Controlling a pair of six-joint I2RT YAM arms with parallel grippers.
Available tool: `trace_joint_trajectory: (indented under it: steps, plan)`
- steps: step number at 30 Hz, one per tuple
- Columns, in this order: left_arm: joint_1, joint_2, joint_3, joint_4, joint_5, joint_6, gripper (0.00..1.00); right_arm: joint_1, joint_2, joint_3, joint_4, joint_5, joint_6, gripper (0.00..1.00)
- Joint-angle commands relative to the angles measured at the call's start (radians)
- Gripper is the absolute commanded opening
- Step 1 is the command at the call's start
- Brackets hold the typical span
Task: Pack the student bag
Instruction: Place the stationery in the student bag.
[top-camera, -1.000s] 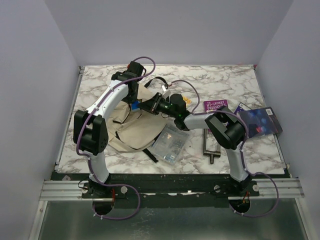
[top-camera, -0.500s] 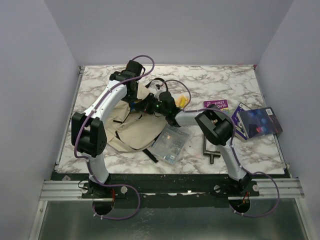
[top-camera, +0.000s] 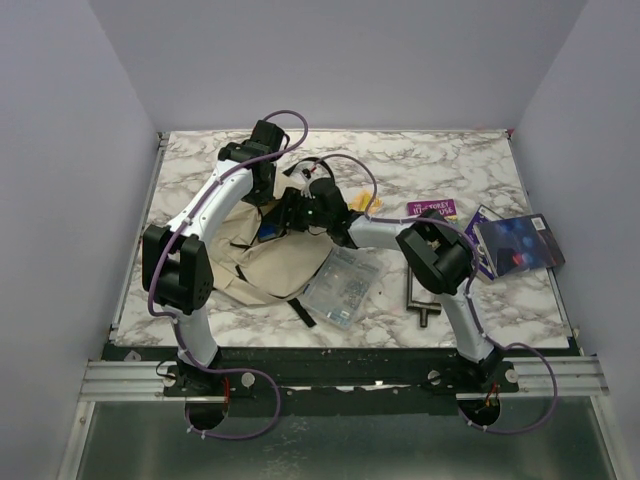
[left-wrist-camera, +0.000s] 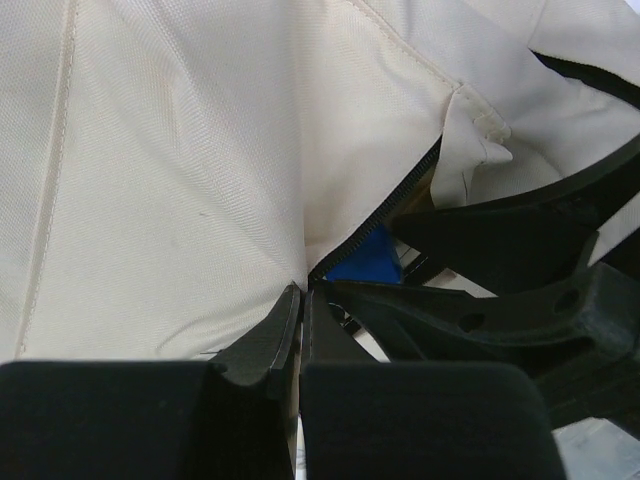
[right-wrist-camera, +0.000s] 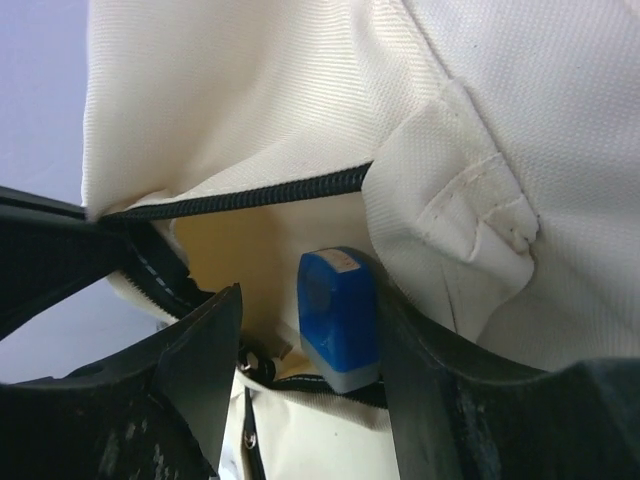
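The cream student bag (top-camera: 270, 265) lies left of centre on the marble table. My left gripper (top-camera: 266, 197) is shut on the bag's edge beside the black zip (left-wrist-camera: 303, 292) and holds the opening up. My right gripper (top-camera: 284, 214) reaches into that opening. In the right wrist view its jaws (right-wrist-camera: 310, 300) stand open around a small blue block with a grey base (right-wrist-camera: 338, 315). The block leans against the right finger, with a gap to the left one. The block also shows in the left wrist view (left-wrist-camera: 368, 258) and, just barely, from above (top-camera: 268, 230).
A clear plastic pouch (top-camera: 340, 285) lies against the bag's right side. A metal tool (top-camera: 420, 295), a purple card (top-camera: 430, 209) and a dark blue book (top-camera: 518, 243) lie to the right. A yellow item (top-camera: 372, 203) sits behind the right arm.
My right arm has pushed left and down into the bag's opening with the blue block. My left gripper has barely moved and still holds the bag's edge.
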Motion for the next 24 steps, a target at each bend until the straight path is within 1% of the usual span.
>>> trace_joint_trajectory:
  steps: [1,5,9,11,14,17,21,24]
  plan:
    - [-0.005,-0.044,0.021,0.006,0.030,-0.007,0.00,-0.010,-0.092,-0.015,-0.150,0.090,-0.092,0.60]
    - [-0.005,-0.040,0.022,0.006,0.031,-0.007,0.00,-0.011,-0.151,-0.034,-0.210,0.155,-0.148,0.60]
    - [-0.005,-0.040,0.021,0.006,0.035,-0.008,0.00,-0.018,-0.213,-0.057,-0.255,0.215,-0.198,0.63]
    - [-0.005,-0.039,0.021,0.006,0.037,-0.008,0.00,-0.028,-0.247,-0.080,-0.260,0.235,-0.208,0.64]
    - [-0.005,-0.038,0.022,0.006,0.035,-0.008,0.00,-0.047,-0.300,-0.125,-0.284,0.304,-0.210,0.67]
    - [-0.005,-0.035,0.020,0.006,0.035,-0.007,0.00,-0.071,-0.339,-0.157,-0.350,0.461,-0.179,0.73]
    - [-0.005,-0.036,0.021,0.006,0.035,-0.008,0.00,-0.098,-0.346,-0.142,-0.543,0.709,-0.100,0.77]
    - [-0.004,-0.033,0.021,0.005,0.038,-0.009,0.00,-0.130,-0.352,-0.157,-0.625,0.802,-0.047,0.77]
